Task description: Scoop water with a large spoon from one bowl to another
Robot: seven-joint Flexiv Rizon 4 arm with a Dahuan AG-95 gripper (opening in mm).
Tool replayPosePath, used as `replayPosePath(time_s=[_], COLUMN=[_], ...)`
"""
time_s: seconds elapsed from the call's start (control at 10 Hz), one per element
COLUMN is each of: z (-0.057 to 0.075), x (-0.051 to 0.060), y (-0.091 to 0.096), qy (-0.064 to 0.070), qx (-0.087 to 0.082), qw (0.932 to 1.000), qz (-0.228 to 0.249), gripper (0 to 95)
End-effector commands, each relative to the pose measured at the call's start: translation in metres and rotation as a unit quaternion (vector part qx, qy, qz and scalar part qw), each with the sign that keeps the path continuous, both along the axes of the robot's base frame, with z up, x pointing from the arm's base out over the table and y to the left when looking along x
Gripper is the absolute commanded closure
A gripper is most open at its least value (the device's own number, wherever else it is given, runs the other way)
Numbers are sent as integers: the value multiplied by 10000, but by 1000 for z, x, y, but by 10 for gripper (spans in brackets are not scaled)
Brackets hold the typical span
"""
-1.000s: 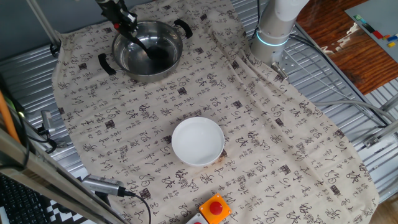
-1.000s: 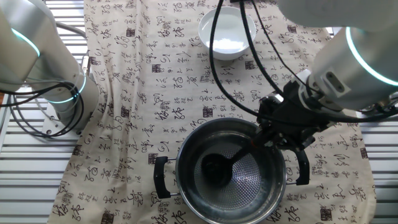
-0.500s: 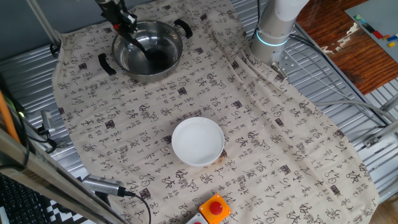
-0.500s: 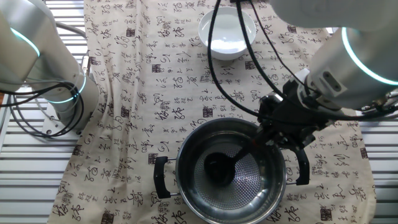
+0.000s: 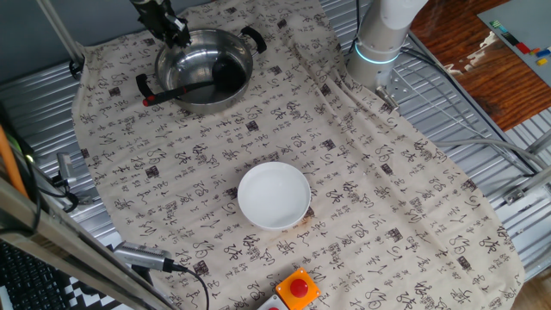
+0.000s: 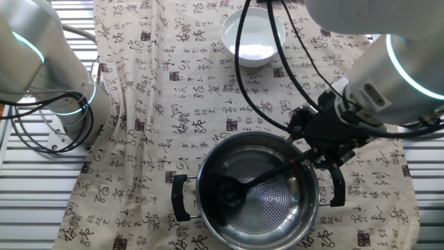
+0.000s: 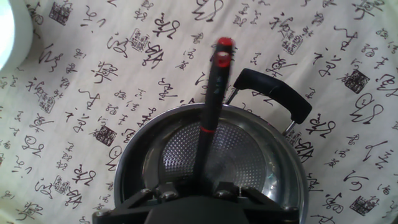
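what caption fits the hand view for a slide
Black ladle lying in the steel pot, its handle resting across the rim, red tip out over the patterned cloth.

Looking down along the fingers, we see the steel pot [image 7: 211, 168] filling the lower middle of the frame, one black side handle [image 7: 273, 93] at its upper right. The ladle's thin black handle [image 7: 208, 118] runs up over the far rim, its red tip [image 7: 224, 43] above the printed cloth [image 7: 93, 81]. A white bowl's edge [image 7: 12, 31] shows at the top left corner.
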State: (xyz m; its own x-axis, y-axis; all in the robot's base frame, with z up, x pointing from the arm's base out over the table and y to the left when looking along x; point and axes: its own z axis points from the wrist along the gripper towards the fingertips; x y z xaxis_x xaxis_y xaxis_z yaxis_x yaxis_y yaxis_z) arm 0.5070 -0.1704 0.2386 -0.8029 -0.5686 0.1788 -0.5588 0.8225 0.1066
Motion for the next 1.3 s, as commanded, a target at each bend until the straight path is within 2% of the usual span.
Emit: replayPosePath(time_s=[0.1,0.2,0.4,0.6,0.8,1.0,1.3], z=[0,0,2,5,12,16,16], x=[-1,-1,3,8,20,27,27], y=[1,1,1,10,35,50,50], qy=[-18,-30,-121,-186,-226,-238,-243], qx=[12,14,70,34,-37,-79,-56], qw=[10000,10000,9999,9997,9992,9986,9990], qz=[33,54,34,-126,-328,-459,-369], gripper=[570,570,950,950,950,950,950])
